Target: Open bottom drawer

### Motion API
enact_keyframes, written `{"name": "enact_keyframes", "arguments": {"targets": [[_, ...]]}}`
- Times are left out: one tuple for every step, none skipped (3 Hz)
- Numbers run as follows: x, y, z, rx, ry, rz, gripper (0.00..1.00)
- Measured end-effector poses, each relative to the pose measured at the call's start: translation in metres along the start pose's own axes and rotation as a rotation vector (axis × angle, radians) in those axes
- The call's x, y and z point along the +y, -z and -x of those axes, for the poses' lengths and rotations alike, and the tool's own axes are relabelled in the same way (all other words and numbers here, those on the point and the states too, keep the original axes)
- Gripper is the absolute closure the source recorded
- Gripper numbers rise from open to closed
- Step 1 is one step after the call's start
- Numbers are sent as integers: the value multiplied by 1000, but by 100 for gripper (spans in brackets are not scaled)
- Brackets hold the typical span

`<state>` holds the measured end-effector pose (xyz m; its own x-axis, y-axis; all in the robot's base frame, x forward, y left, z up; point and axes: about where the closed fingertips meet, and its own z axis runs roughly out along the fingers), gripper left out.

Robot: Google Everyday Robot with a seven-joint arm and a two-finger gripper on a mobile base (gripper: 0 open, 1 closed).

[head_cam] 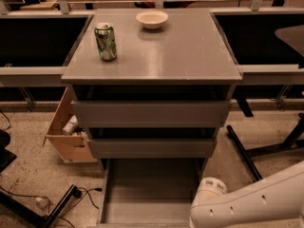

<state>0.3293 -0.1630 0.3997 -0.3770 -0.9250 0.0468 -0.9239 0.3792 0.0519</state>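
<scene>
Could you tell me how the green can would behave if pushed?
The can stands upright and tall, so it would probably tip, then roll. The cabinet top looks smooth, so it may slide. The gripper is out of view, past the bottom edge.

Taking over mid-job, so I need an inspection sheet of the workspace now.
Surface: grey cabinet top, two items on it.
Job's things: plain grey bottom drawer pulled out, shallow tray showing.
Clutter: green drink can; white bowl.
Gripper: not in view; white robot arm at lower right, beside the drawer.
Cables: black cables on floor, lower left.
Surroundings: brown cardboard box left of cabinet; black frame legs at right.
</scene>
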Motion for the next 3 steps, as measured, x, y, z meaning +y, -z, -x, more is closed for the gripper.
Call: {"name": "enact_keyframes", "arguments": {"targets": [[4, 54, -19, -32, -176, -111, 0], [-12, 99, -25, -40, -354, -223, 0], [-13, 102, -25, -49, -428, -230, 0]]}}
